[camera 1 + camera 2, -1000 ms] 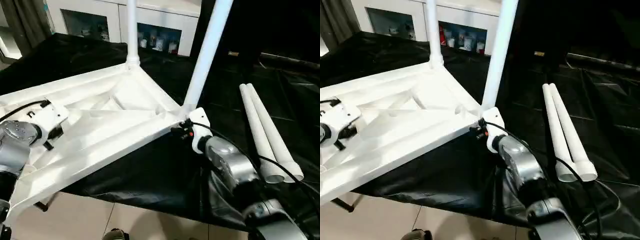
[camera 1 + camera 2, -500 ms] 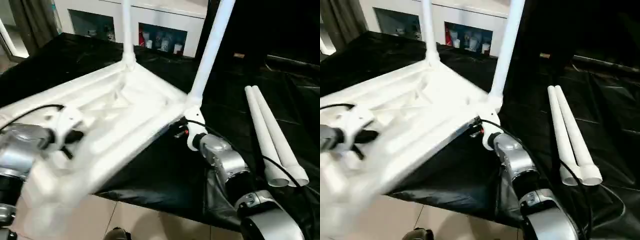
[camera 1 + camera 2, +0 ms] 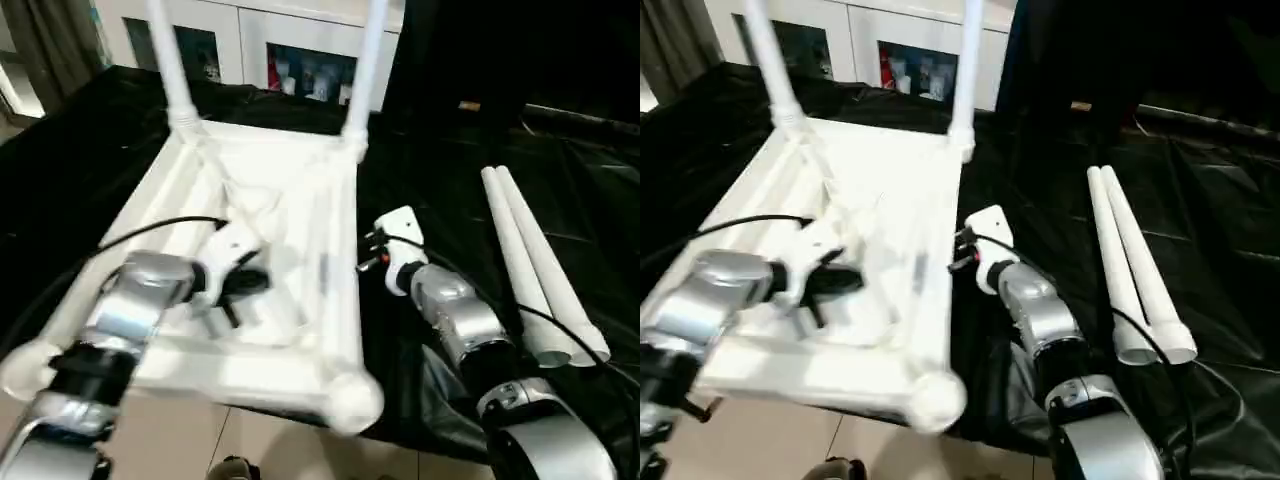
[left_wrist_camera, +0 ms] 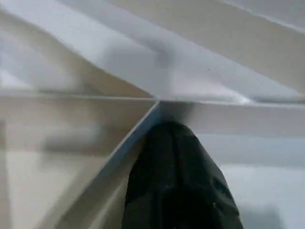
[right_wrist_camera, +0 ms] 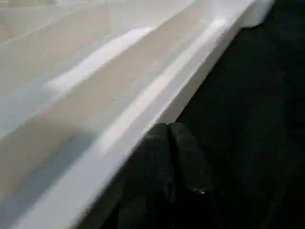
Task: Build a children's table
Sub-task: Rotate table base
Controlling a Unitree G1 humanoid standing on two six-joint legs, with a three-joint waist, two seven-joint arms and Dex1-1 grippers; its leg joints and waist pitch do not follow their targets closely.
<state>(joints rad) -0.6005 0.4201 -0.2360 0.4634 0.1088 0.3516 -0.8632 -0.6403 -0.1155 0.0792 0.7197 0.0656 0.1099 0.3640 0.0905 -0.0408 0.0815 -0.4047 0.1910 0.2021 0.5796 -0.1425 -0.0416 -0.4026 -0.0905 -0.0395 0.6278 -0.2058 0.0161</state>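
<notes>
The left gripper (image 3: 238,284), fingers pressed together, sits at centre left of the frame over the ribbed underside of the table top (image 3: 300,200). The right gripper (image 3: 368,262), also closed with nothing between its fingers, sits mid-frame just beside the top's right rim. The upturned top lies on a black cloth (image 3: 450,180), two legs (image 3: 172,70) standing from its far corners. Two loose legs (image 3: 535,265) lie together at right.

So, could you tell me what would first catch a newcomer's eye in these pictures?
The upturned white table top, ribs showing, with two legs standing in its far corners. Both shut grippers work it: the left gripper over the ribs, the right gripper at its edge. Two spare legs lie on the black cloth.
</notes>
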